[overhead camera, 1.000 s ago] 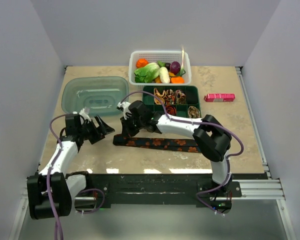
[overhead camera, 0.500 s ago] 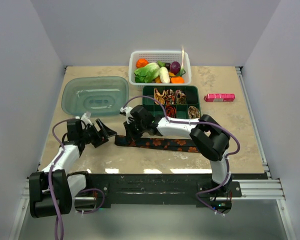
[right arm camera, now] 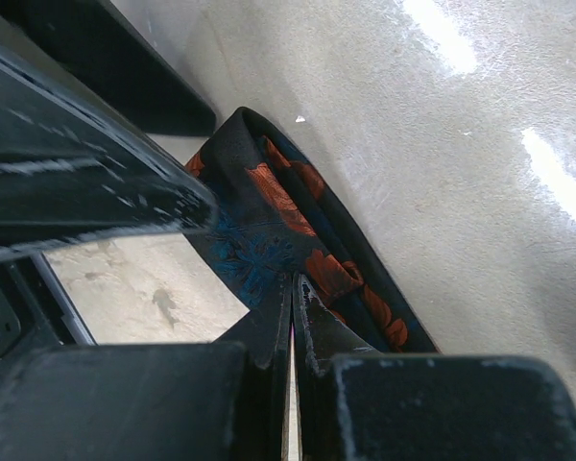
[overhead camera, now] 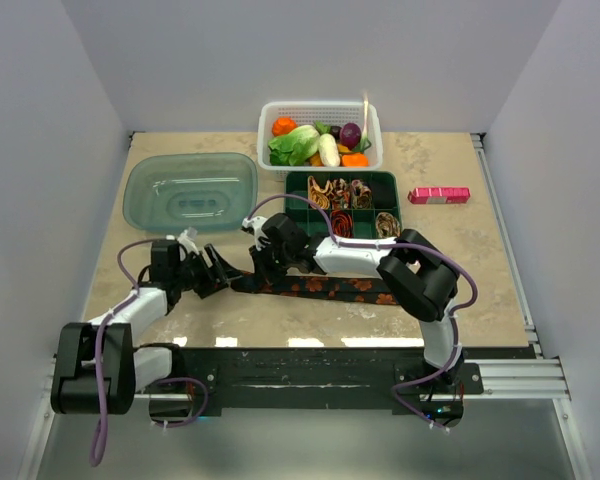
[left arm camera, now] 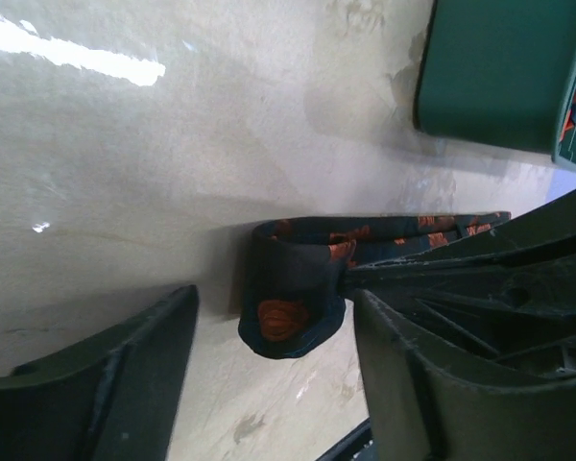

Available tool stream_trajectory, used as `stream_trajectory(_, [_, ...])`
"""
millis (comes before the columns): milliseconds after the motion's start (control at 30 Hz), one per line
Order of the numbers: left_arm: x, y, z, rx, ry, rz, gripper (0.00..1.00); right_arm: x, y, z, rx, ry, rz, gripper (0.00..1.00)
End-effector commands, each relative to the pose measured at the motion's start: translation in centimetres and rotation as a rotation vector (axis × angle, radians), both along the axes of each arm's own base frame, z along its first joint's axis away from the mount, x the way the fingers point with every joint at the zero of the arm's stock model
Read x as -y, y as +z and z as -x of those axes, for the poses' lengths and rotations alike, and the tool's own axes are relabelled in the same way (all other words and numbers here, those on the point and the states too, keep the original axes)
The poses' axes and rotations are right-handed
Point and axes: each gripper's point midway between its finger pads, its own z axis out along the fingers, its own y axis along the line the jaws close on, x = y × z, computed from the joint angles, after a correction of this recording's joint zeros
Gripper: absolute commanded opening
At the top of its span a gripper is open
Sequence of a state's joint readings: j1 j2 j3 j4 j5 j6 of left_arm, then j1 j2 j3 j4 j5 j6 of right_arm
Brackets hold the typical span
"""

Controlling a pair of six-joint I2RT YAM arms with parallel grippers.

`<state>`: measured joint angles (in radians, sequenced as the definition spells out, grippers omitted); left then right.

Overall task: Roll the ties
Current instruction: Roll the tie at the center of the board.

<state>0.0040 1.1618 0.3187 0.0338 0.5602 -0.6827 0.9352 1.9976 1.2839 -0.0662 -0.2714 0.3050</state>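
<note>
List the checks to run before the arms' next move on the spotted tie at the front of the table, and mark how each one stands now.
1. The right gripper is shut on the end of the tie: ok, its fingers are closed against the fabric.
2. The left gripper is open with one finger on each side of the folded end: ok.
3. The rest of the tie lies flat and straight on the table: ok.
4. A roll has been started: not ok, there is only one loose fold and no spiral.
5. There is a free slot in the green tray: cannot tell, the right arm covers its near left part.
</note>
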Motion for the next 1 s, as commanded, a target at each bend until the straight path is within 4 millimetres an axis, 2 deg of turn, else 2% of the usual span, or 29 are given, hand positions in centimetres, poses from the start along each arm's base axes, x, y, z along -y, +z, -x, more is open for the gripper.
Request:
stream_trajectory(0, [0.7, -0.6, -0.4, 0.02, -0.004, -0.004, 0.67, 0.5, -1.3, -0.4, 0.025, -0.011, 0.029, 0.0])
stream_trajectory(233, [1.1, -1.0, -0.4, 0.036, -0.024, -0.001, 0.51, 0.4, -1.5, -0.4, 0.017, -0.012, 0.027, 0.0])
stream_trajectory(500, [2.4, 0.5, -1.1, 0.104, -0.066, 0.043, 0.29, -0.2, -0.9, -0.5, 0.015, -0.008, 0.005, 0.0])
stream_trajectory(767, [2.6, 1.8, -1.5, 0.163, -0.087, 0.044, 0.04, -0.5, -0.5, -0.7, 0.013, -0.007, -0.004, 0.0])
stream_trajectory(833, [2.5, 2.0, -1.7, 0.173, -0.092, 0.027, 0.0, -0.6, -0.4, -0.7, 0.014, -0.007, -0.008, 0.0])
stream_trajectory(967, [2.2, 2.3, -1.8, 0.169, -0.103, -0.008, 0.0, -1.0, -0.2, -0.9, 0.016, 0.002, -0.019, 0.0])
